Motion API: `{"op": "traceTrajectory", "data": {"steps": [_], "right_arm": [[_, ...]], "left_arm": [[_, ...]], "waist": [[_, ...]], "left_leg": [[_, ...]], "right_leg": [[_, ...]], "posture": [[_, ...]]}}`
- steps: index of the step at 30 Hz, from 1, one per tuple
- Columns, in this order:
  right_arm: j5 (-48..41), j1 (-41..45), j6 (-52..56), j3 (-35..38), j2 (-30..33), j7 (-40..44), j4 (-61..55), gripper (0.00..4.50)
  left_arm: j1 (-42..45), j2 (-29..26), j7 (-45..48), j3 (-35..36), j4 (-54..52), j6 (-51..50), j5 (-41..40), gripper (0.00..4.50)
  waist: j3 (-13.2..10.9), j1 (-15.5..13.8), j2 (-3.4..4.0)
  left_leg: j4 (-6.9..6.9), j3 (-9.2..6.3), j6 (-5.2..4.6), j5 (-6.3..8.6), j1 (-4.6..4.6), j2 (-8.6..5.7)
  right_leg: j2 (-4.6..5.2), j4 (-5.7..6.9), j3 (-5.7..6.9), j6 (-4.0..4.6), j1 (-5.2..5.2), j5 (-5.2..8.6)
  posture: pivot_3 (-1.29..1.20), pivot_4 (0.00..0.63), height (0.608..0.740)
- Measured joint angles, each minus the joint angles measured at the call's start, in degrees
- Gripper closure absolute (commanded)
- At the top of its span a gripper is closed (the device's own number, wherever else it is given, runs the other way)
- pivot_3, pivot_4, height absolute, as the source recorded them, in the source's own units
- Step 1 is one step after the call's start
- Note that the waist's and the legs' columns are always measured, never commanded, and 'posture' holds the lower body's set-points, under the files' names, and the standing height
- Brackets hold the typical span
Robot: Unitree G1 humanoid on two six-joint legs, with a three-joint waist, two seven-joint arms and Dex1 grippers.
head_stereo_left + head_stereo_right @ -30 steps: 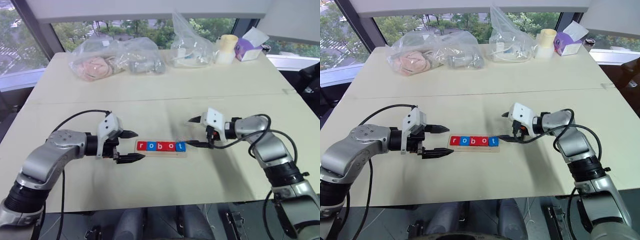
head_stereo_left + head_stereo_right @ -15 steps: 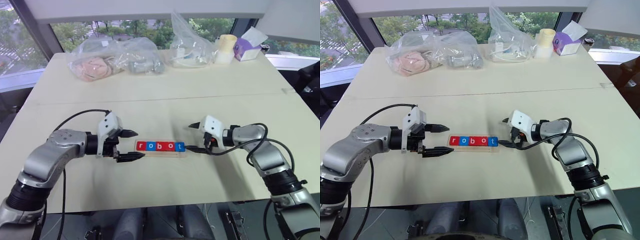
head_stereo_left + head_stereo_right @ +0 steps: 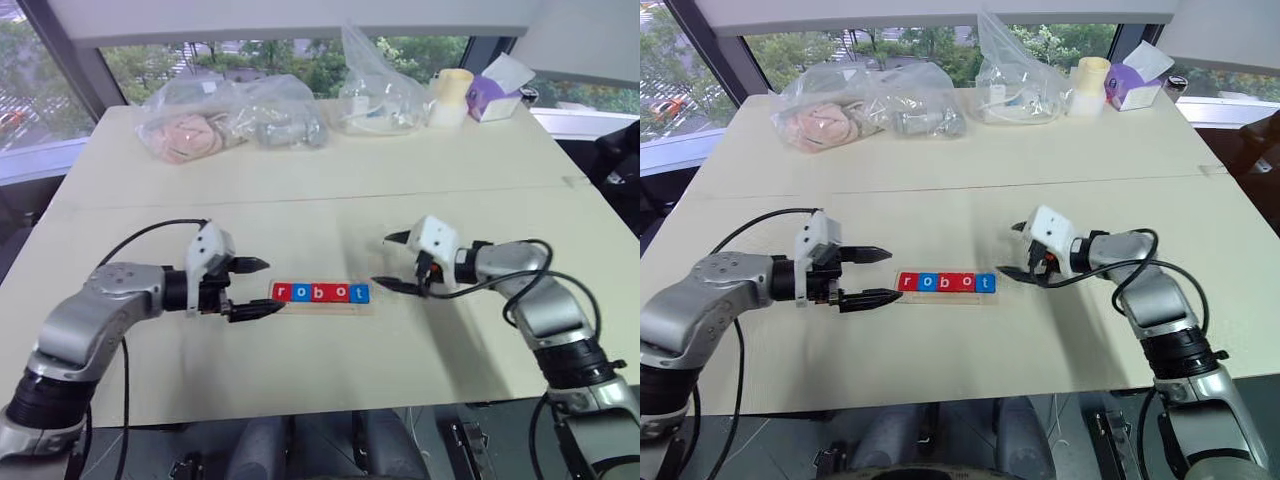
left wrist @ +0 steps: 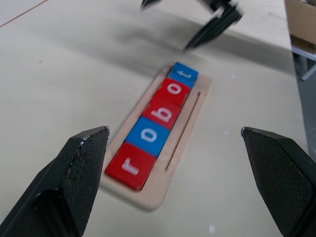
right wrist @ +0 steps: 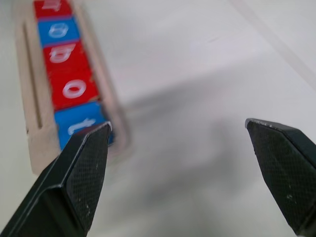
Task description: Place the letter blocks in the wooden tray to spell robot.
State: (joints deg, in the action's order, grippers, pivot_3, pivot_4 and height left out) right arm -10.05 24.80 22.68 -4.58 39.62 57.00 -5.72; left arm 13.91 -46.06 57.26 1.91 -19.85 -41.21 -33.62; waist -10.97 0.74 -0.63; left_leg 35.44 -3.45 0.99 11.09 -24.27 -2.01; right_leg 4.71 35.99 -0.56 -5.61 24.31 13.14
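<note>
Five flat red and blue letter tiles (image 3: 322, 292) fill pale wooden tray (image 3: 322, 306); likely light, rigid, pinch by edges. Left claw (image 3: 252, 288) & right claw (image 3: 392, 262) both released, empty.

Hovering over the table beside the wooden tray (image 3: 322, 296): right gripper (image 3: 391, 262), now clear of the tray's end.

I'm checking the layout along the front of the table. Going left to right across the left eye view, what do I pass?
Left gripper, open → wooden tray with letter blocks spelling robot → right gripper, open.
</note>
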Motion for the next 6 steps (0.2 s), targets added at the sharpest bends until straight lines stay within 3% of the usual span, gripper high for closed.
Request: {"op": "traceTrajectory", "data": {"steps": [6], "right_arm": [[-14.9,-14.7,17.4,10.6,1.9,-1.8,-19.5,0.03]], "left_arm": [[-10.1,-1.9,-3.8,9.7,-4.3,-3.0,-2.3,0.00]], "waist": [[0.0,-0.3,-0.02]], "left_leg": [[-0.06,-0.05,0.00,0.01,0.00,-0.01]], "right_leg": [[0.09,-0.01,-0.05,-0.01,0.02,0.03]], "posture": [[0.00,0.150,0.740]]}}
